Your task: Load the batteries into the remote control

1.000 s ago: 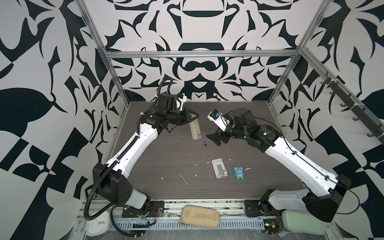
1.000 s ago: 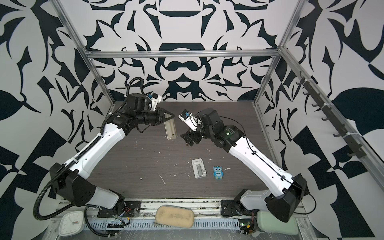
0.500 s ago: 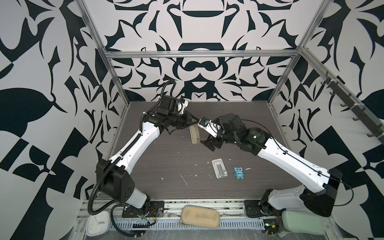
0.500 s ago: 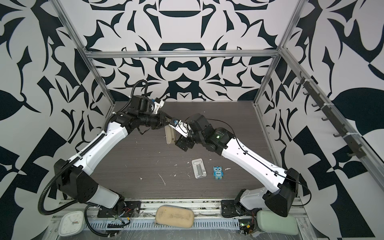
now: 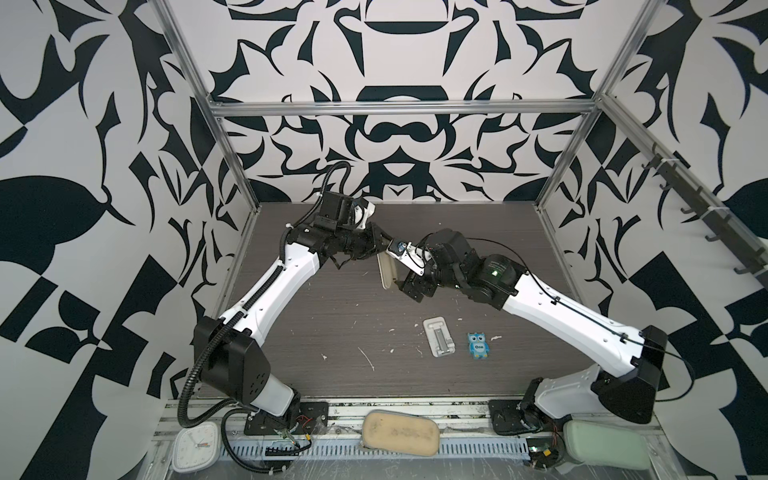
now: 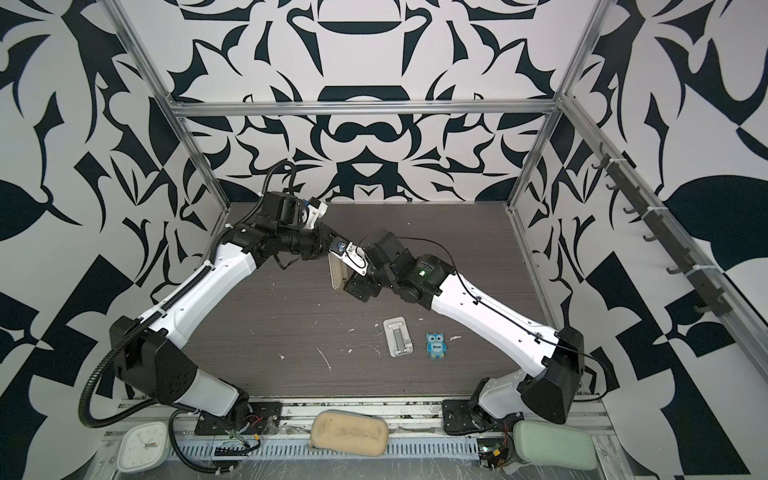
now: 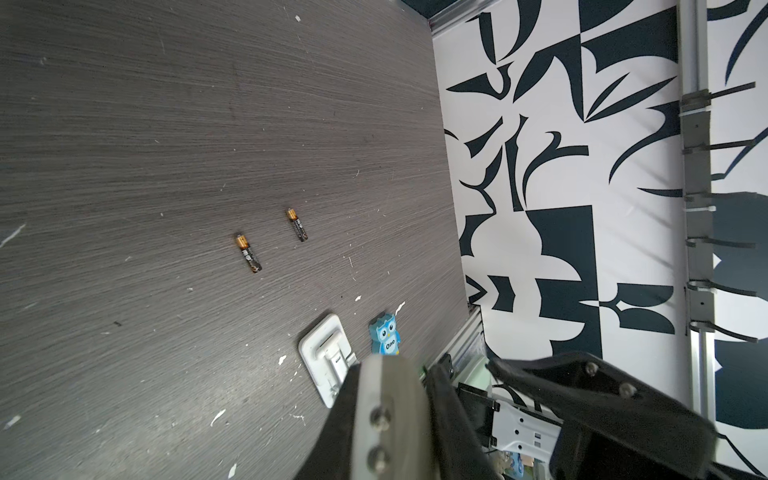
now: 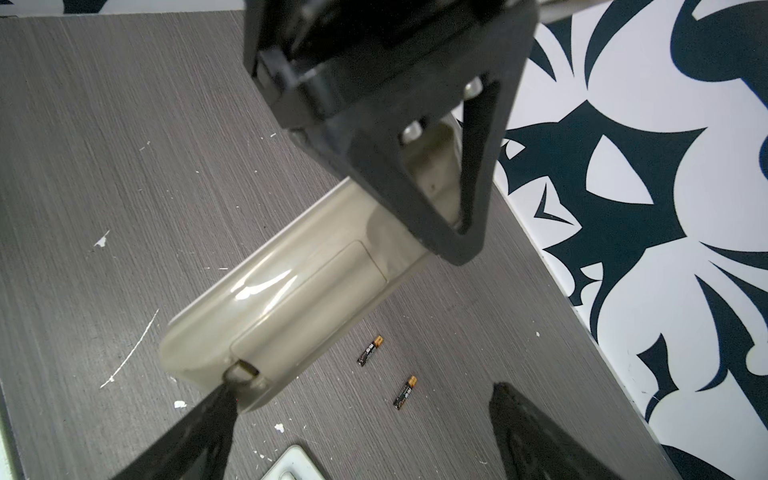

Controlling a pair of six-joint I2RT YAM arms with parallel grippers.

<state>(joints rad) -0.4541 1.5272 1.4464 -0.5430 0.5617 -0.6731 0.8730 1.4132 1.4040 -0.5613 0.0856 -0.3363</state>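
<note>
- Left claw point(image 5: 382, 247) clamped on remote control point(image 8: 291, 299), held above the counter point(image 8: 104, 145).
- Right claw point(image 8: 363, 384) wide; one fingertip point(image 8: 222, 395) at cover latch point(image 8: 243, 368).
- Batteries point(image 8: 370, 351) loose on counter.

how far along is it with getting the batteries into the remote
Done: the left gripper holds the remote control raised, back facing the right wrist camera. In hand: the open right gripper has one fingertip at the battery cover's latch notch. Left: cover on, both batteries lying on the table.
</note>
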